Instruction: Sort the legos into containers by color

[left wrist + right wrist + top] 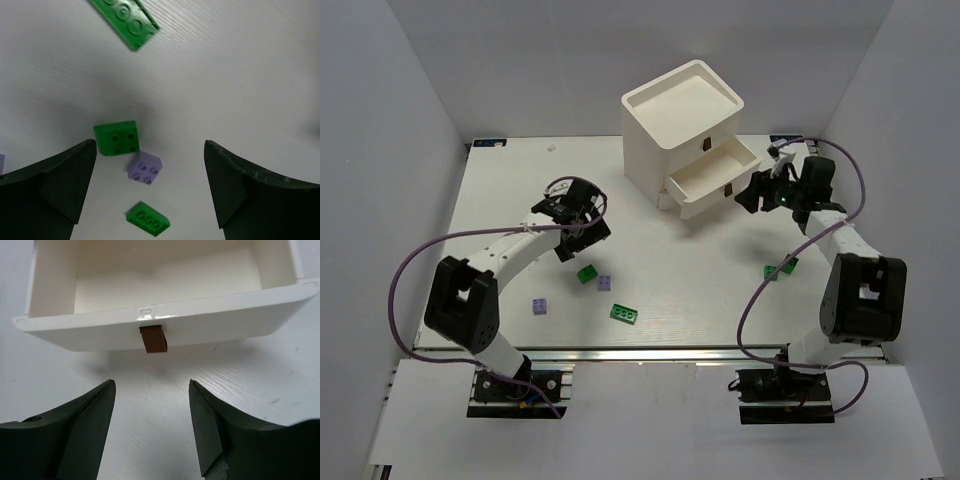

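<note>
Legos lie loose on the table: a dark green square brick (587,273) (117,137), a light purple one (605,283) (145,168), a long green one (625,314), another purple one (539,306), and green bricks (780,268) by the right arm. My left gripper (584,240) (150,145) hovers open above the green square and purple bricks, holding nothing. The white chest (680,110) has one drawer (715,170) (150,325) pulled out. My right gripper (757,192) (151,382) is open just in front of that drawer's brown pull (153,338), not touching it.
The left wrist view also shows a long green brick (125,20) farther off and a small green brick (147,218) close in. An upper drawer is shut above the open one. White walls enclose the table on three sides.
</note>
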Action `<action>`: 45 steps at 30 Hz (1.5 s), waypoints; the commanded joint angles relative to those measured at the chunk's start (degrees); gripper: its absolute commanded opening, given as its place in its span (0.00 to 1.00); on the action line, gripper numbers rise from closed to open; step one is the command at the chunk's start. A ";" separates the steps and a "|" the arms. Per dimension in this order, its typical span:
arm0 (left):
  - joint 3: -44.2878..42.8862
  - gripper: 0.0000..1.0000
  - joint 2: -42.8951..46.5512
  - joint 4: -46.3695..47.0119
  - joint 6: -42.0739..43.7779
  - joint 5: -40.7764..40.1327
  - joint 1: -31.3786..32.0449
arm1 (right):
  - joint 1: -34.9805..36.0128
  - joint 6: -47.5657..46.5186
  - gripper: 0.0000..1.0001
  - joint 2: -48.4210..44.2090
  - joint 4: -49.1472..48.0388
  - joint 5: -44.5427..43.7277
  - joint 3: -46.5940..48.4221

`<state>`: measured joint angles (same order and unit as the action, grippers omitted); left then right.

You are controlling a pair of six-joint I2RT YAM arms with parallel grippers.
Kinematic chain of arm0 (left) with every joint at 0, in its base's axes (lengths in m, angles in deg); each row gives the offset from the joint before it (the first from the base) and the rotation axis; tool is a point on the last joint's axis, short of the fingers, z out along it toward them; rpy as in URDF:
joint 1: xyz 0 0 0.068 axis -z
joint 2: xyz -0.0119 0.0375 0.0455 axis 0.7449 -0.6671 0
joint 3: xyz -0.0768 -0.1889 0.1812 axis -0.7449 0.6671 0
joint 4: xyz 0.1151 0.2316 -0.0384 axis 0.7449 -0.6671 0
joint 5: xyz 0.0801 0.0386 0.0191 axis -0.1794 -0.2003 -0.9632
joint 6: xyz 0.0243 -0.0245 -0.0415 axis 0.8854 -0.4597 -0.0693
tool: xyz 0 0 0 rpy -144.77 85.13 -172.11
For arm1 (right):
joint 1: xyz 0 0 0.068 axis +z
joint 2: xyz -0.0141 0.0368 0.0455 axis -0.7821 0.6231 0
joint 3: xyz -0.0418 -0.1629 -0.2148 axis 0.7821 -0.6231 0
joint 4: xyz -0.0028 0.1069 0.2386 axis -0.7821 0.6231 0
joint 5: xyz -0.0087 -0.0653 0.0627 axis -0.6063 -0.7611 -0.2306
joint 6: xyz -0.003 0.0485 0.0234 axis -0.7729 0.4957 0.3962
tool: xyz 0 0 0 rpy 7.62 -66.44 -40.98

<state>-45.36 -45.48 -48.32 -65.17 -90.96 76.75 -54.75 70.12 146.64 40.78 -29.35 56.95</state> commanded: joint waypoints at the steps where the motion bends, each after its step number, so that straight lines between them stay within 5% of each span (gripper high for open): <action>1: -4.46 0.98 -2.47 -5.08 -5.73 -0.71 -3.54 | -1.54 -6.46 0.66 -6.74 9.69 -2.07 0.94; 22: -26.26 0.95 -30.60 -13.95 -9.52 2.36 -14.00 | -4.53 -10.78 0.69 -28.11 12.55 2.75 -10.48; 26: -27.32 0.83 -33.24 -14.41 -9.61 4.12 -14.63 | -4.71 -10.25 0.69 -28.64 12.46 2.75 -10.66; 30: -25.92 0.48 -33.24 -13.00 -9.34 5.79 -15.15 | -4.80 -10.60 0.69 -29.78 12.73 2.75 -10.48; 37: -21.54 0.05 -26.67 -10.37 -4.44 7.02 -13.76 | -5.15 -12.89 0.68 -31.27 14.22 2.67 -9.78; 39: -20.03 0.00 -21.31 -7.22 0.12 9.82 -13.14 | -5.15 -12.36 0.59 -31.71 14.66 0.74 -9.43; 40: -17.07 0.00 -19.20 -0.84 6.33 13.49 -13.13 | -5.32 -11.49 0.45 -31.54 15.01 -0.83 -9.08; 41: -15.30 0.00 -15.00 6.70 9.35 22.92 -13.13 | -5.15 -7.92 0.09 -31.19 15.01 -5.64 -8.47; 42: -13.63 0.00 -12.87 6.78 12.16 27.54 -12.52 | -5.15 -6.57 0.00 -30.75 15.36 -7.42 -8.03; 45: -8.61 0.00 -5.24 19.67 18.69 40.20 -10.50 | -6.02 -3.85 0.00 -27.16 21.57 -10.34 -3.64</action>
<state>-55.78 -61.16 -44.35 -56.51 -68.08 64.12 -59.84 62.08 116.92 57.48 -34.25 48.04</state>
